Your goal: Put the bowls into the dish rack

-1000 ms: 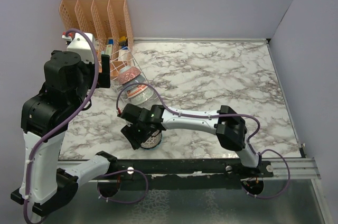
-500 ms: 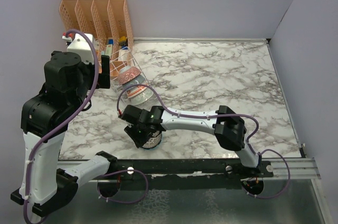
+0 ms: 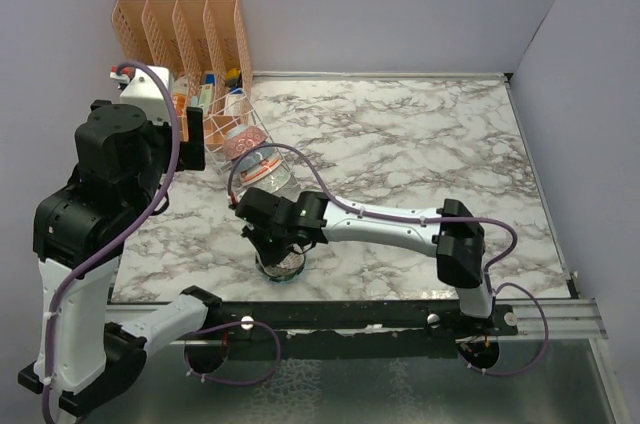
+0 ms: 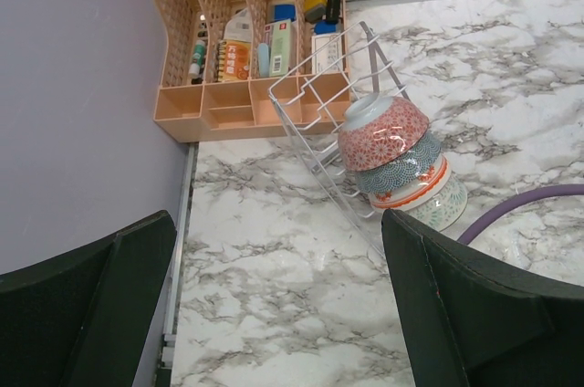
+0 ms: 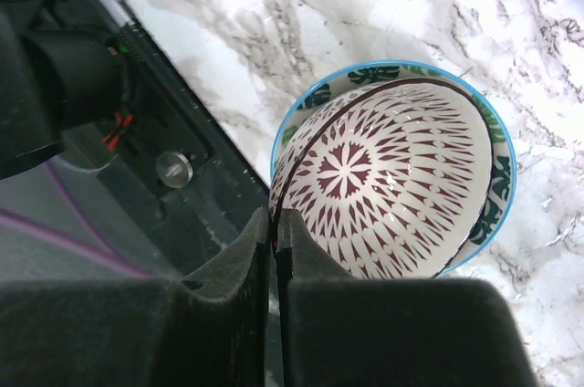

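From above, the right fingers [image 3: 279, 252] have stayed over the target and have closed within the last second. What they close on is a white ceramic bowl with a dark radial lattice [image 3: 284, 265]. It sits on the marble-patterned worktop [image 3: 420, 144] well in front of the small silvery wire dish rack [image 3: 245, 134], toward the arm bases. That closing suggests the grasp is made and the carry to the rack comes next.

In the left wrist view the rack stands tilted just in front of an orange slotted plastic organizer [image 4: 246, 104]. A row of nested patterned bowls [image 4: 401, 172] lies on its side inside the rack. The left fingers [image 4: 278, 255] are spread wide with nothing between them, raised beside the rack.

In the right wrist view the right fingers are pressed almost together on the lattice bowl's near rim, its thin edge running between the pads. This bowl is nested in a green leaf-patterned bowl [image 5: 494, 177] whose blue-edged rim shows around it. The lower bowl may cling when the upper one rises.
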Controlling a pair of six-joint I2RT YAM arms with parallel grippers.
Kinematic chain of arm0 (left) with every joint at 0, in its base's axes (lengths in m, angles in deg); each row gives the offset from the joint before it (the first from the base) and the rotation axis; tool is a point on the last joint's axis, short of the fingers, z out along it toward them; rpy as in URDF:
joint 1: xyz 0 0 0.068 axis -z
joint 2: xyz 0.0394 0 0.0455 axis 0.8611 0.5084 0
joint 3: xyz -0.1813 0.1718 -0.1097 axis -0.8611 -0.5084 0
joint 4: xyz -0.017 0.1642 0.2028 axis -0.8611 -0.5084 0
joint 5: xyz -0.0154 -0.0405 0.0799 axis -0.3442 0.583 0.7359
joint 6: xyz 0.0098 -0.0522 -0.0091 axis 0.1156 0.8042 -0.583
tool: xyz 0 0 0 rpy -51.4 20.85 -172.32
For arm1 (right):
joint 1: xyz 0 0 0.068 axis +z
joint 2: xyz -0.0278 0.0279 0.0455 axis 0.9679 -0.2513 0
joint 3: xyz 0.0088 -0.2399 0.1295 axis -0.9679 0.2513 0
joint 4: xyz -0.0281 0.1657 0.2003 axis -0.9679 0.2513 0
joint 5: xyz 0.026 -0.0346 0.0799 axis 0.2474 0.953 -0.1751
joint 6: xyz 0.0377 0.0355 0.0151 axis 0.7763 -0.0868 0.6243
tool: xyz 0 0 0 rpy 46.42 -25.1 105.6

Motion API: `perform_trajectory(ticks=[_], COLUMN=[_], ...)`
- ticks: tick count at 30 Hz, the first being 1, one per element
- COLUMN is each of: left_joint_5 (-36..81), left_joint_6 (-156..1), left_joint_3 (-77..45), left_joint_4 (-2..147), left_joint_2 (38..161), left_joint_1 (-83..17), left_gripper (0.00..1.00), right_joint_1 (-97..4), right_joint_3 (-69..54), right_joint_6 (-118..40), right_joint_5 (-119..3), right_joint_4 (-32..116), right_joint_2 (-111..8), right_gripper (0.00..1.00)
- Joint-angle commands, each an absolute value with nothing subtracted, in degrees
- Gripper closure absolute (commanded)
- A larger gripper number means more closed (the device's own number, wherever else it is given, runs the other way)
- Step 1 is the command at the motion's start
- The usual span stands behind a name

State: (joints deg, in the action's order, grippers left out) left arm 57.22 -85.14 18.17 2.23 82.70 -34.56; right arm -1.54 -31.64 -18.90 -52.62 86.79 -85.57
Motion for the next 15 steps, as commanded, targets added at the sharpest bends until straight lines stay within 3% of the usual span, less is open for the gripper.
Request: perform_trajectory(ticks=[1,8,15], left_joint_5=[58.8,58.8,58.9], left_joint_6=[-85.4,-85.9,-86.1], left_joint_3=[17.9,19.2,26.6], left_joint_4=[3.0,3.1,2.9], left_joint_2=[81.7,81.9,84.3], left_joint_1=[-34.3,-34.3,-34.4], left_gripper=[0.01,0.01,0.01], right_joint_1=[-1.6,-3.0,-13.7], right_joint_3=[-31.6,-31.3,-30.4], right_joint_6=[-16.3,-11.4,-2.4], right_joint_5=[-51.2,-52.2,-64.1], right_joint_4=[87.0,81.3,64.4], right_joint_2=[-80.3,-74.8,-69.4], right_gripper=[0.99,0.99,0.99])
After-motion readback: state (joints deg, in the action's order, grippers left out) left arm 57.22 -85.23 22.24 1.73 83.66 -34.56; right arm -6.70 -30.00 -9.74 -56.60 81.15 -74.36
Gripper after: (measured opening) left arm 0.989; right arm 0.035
